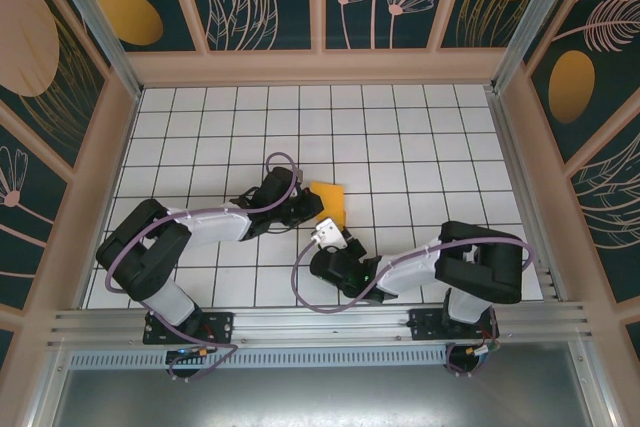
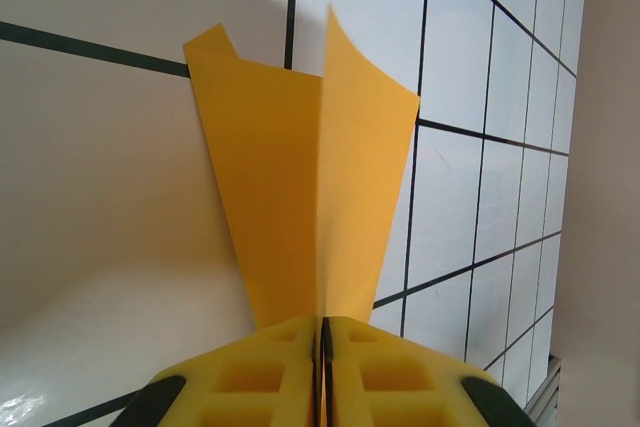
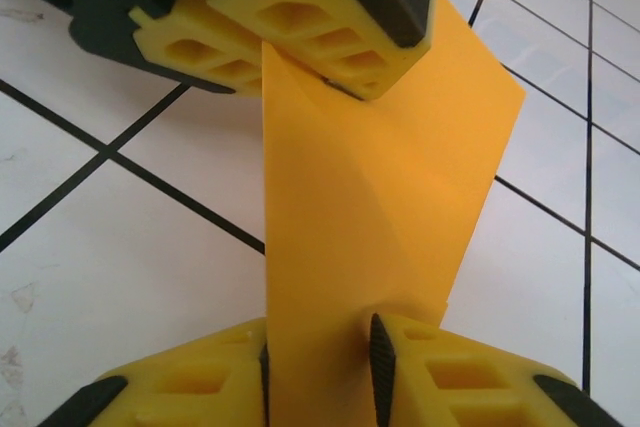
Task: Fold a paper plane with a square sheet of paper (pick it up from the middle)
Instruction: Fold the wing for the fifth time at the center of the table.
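Orange-yellow paper point(image 1: 331, 203), creased into a wedge, sits near the middle of the tiled table point(image 1: 420, 137). We see our left gripper point(image 2: 322, 332) pinching its left end, jaws pressed together. Our right gripper point(image 3: 320, 347) brackets the near end; we cannot tell whether it grips.

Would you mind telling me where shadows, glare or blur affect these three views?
Top external: evenly lit, sharp. Left wrist: broad soft shadow across the table left of the paper, glare at bottom left. Right wrist: near fingers slightly soft, paper crisp.
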`<state>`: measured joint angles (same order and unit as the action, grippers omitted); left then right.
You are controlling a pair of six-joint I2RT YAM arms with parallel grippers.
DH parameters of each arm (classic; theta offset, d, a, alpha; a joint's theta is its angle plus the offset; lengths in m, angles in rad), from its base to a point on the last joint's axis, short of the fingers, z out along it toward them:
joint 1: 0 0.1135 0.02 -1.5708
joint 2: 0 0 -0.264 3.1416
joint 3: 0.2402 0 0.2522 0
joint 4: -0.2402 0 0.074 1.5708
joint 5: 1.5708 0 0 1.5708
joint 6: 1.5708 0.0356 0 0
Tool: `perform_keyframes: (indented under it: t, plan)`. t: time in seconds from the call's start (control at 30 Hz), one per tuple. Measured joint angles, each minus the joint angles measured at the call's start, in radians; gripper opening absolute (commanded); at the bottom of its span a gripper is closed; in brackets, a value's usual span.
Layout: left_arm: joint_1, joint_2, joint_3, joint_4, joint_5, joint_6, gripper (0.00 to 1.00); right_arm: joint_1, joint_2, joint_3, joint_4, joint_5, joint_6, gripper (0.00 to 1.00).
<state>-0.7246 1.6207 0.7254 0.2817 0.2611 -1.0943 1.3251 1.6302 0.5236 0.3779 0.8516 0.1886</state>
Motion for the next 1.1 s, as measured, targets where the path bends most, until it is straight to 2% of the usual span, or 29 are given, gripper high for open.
perform_keyframes:
  t: [0.1, 0.27, 0.33, 0.4, 0.47, 0.57, 0.63, 0.9, 1.1]
  plan:
    - [0.0, 0.0, 0.0, 0.0, 0.0, 0.0, 0.13, 0.0, 0.001, 0.0, 0.0, 0.015, 0.0, 0.25]
    - [0.0, 0.0, 0.0, 0.0, 0.0, 0.0, 0.14, 0.0, 0.003, 0.002, -0.001, 0.024, 0.002, 0.12]
    - [0.0, 0.0, 0.0, 0.0, 0.0, 0.0, 0.18, 0.0, 0.007, 0.003, -0.002, 0.029, 0.005, 0.05]
    - [0.0, 0.0, 0.0, -0.001, -0.001, -0.002, 0.19, -0.001, 0.007, 0.004, -0.004, 0.032, 0.01, 0.03]
    - [0.0, -0.003, -0.001, -0.002, -0.01, -0.005, 0.31, -0.008, 0.007, 0.004, -0.004, 0.024, 0.023, 0.0]
    - [0.0, -0.034, -0.013, -0.022, -0.039, -0.007, 0.37, -0.04, -0.011, -0.004, 0.001, -0.034, 0.047, 0.0]
    - [0.0, -0.069, -0.018, -0.044, -0.069, -0.009, 0.5, -0.069, -0.055, -0.032, 0.015, -0.095, 0.058, 0.0]
    - [0.0, -0.26, -0.048, -0.137, -0.238, 0.008, 0.69, -0.188, -0.2, -0.142, 0.141, -0.392, 0.11, 0.0]
    - [0.0, -0.291, -0.078, -0.144, -0.27, 0.008, 0.79, -0.204, -0.208, -0.163, 0.183, -0.483, 0.11, 0.0]
